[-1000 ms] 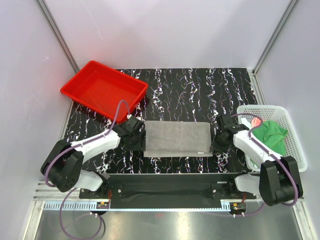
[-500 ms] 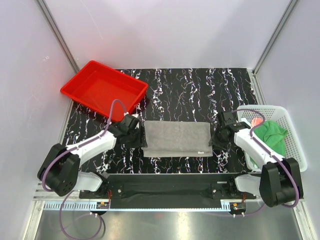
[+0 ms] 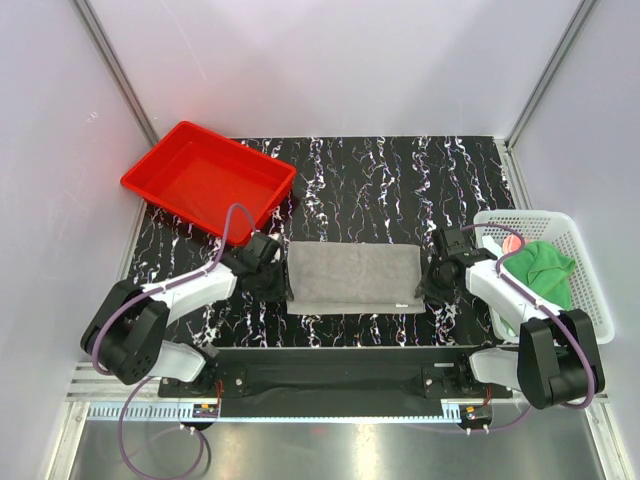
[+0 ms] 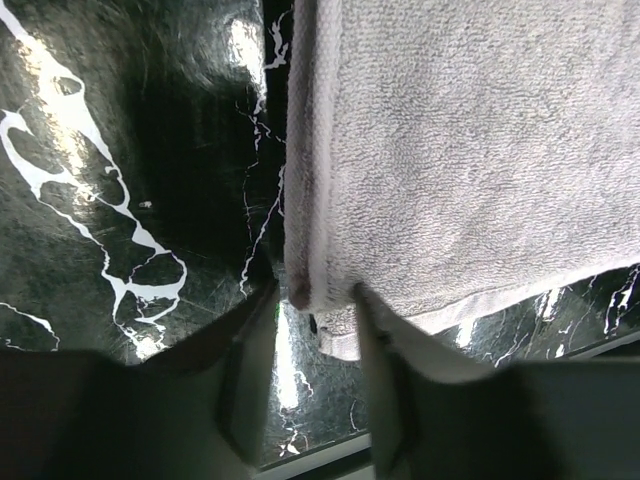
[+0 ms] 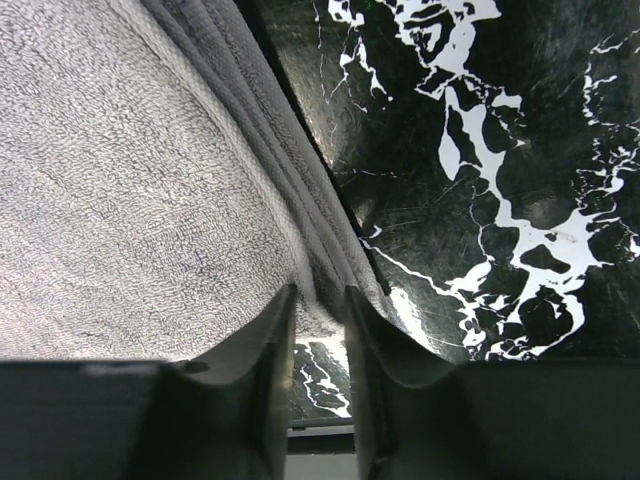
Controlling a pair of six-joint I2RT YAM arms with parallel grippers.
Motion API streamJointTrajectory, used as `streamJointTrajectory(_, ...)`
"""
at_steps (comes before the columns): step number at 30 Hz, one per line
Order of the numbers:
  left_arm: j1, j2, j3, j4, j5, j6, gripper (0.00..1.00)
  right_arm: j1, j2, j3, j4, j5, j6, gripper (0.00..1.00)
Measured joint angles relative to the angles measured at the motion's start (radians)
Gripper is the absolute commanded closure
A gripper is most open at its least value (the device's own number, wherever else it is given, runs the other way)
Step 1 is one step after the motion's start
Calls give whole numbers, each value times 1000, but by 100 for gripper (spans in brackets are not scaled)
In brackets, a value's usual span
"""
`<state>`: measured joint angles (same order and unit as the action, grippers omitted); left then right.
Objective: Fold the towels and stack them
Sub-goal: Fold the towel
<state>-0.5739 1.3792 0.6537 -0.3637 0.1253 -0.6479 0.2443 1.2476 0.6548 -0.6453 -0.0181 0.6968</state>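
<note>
A folded grey towel (image 3: 352, 275) lies flat at the middle of the black marble table. My left gripper (image 3: 284, 274) is at the towel's left edge; in the left wrist view (image 4: 312, 300) its fingers close on the near left corner of the towel (image 4: 470, 150). My right gripper (image 3: 424, 280) is at the towel's right edge; in the right wrist view (image 5: 318, 300) its narrow jaws pinch the layered edge of the towel (image 5: 130, 180). A green towel (image 3: 545, 265) and a salmon-pink towel (image 3: 512, 245) lie in the basket. The white towel is not clearly visible.
A white mesh basket (image 3: 590, 290) stands at the right edge of the table. A red plastic tray (image 3: 241, 148) sits at the back left. Metal frame posts rise at both back corners. The arms' base rail runs along the near edge.
Both grippers shifted slightly at the towel's ends and settled on its left and right edges. The towel has stayed in place.
</note>
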Motion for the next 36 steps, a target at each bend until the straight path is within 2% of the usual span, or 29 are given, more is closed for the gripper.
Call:
streamJointTrajectory(1,0,0,0,0,0,0,70,0,0,-2,3,0,0,76)
streamJointTrajectory(2,0,0,0,1,2,-3,81,0,0,-3,6,-1,-3,80)
streamJointTrajectory(4,0,0,0,-2,1,-7,89,0,0,-4,9,-1,-5,93)
streamJointTrajectory(6,0,0,1,-3,2,-7,100,0,-1,-4,13,0,-8,99)
streamJointTrajectory(13,0,-13,24,-42,2,-6,100,0,-24,-2,-1,17,-11,100)
streamJointTrajectory(20,0,-17,120,-149,-6,-2,100,0,-50,6,-23,27,-19,100)
streamJointTrajectory(28,0,-73,199,-255,-7,-14,100,0,-73,129,-116,65,-14,100)
streamJointTrajectory(32,-16,-156,178,-248,8,-53,100,0,-92,140,-140,79,3,100)
streamJointTrajectory(36,-56,-221,50,-163,30,-96,100,0,-127,71,-134,77,43,100)
